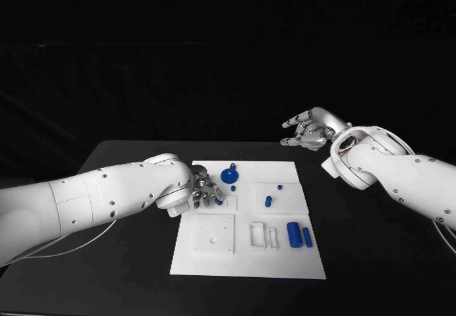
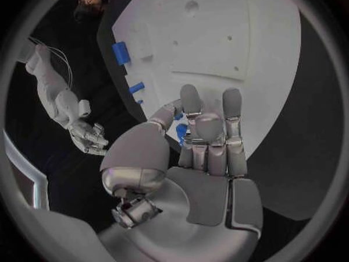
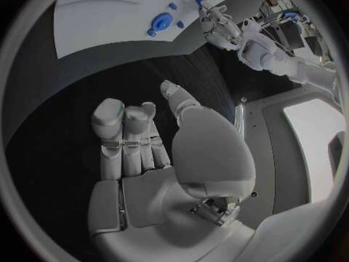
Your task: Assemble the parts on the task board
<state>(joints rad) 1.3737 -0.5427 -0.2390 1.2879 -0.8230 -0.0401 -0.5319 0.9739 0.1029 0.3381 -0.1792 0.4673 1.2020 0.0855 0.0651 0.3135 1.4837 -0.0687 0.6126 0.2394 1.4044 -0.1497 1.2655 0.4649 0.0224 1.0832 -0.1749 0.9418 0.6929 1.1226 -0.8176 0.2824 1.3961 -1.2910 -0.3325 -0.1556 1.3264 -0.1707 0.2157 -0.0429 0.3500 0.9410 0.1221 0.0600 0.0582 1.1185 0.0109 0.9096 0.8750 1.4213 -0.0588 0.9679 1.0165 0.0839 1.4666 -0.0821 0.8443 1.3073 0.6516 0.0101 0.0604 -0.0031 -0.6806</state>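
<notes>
Nearest the head camera, the task board [image 1: 249,253] lies at centre frame on the black counter [image 1: 124,155], its near edge short of the counter's front. Left hand [image 1: 201,189] sits low over the board's upper-left part, beside the round blue part [image 1: 230,175]; the forearm hides the board's left margin there. From the left wrist camera its fingers [image 2: 231,108] curl inward around a small blue part [image 2: 181,133], mostly hidden behind them; the grip cannot be confirmed. Two blue cylinders [image 1: 299,234] lie side by side at the board's lower right, and smaller blue pieces [image 1: 269,199] stand at mid-board, too small to identify. Right hand [image 1: 309,132] hovers off the board, beyond its upper-right corner, fingers curled in with nothing between them. Bare counter surrounds the board on all sides.
</notes>
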